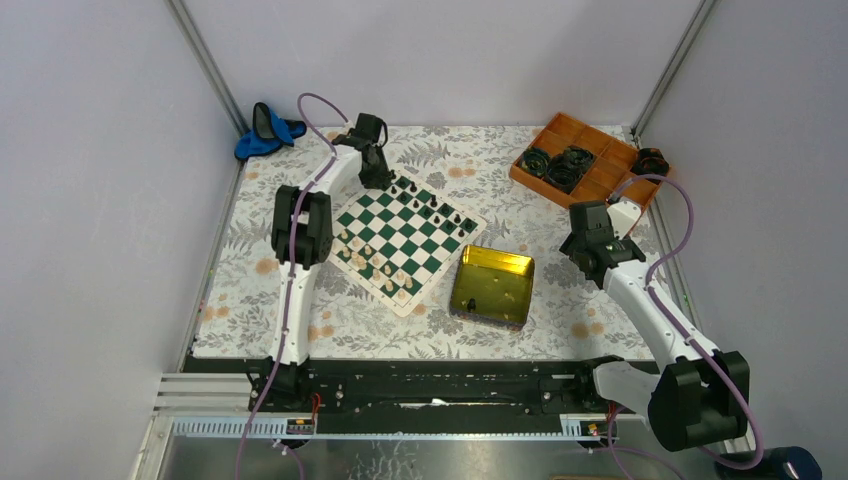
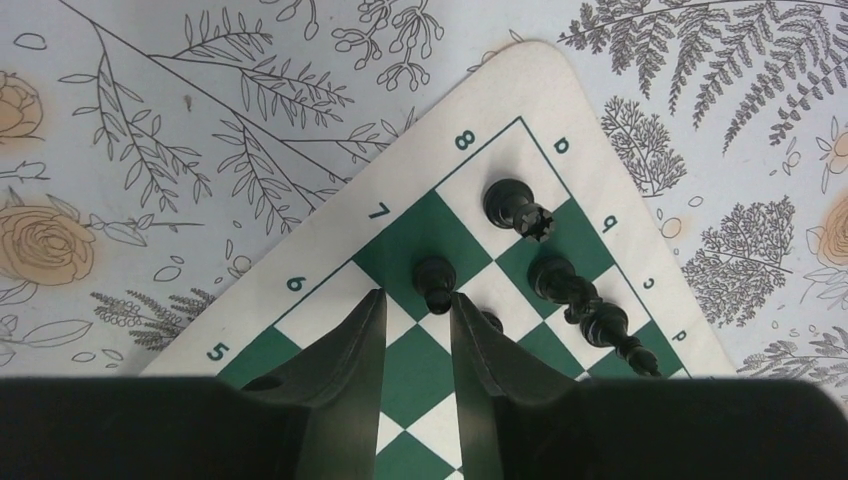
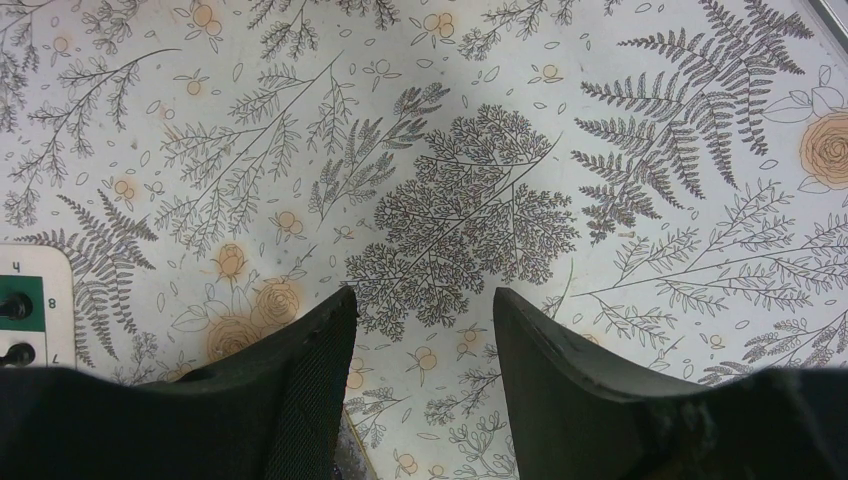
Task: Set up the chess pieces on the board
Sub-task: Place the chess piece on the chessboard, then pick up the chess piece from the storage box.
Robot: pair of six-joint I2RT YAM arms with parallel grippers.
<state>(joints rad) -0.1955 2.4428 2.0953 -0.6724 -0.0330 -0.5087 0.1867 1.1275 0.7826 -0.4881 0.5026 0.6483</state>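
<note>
The left gripper (image 2: 418, 300) hangs low over a corner of the board (image 2: 330, 250), its narrow-set tips either side of a black pawn (image 2: 433, 278) on rank 7; a black rook (image 2: 515, 208) stands on the corner square; cream pieces (image 1: 372, 262) line the opposite edge; the right gripper (image 3: 425, 300) is spread wide above the floral counter (image 3: 470, 150).

A finger (image 2: 480, 370) of the left tool (image 2: 417, 296) hides most of one black piece (image 2: 491, 321); the board (image 2: 335, 245) is cut off below.
</note>
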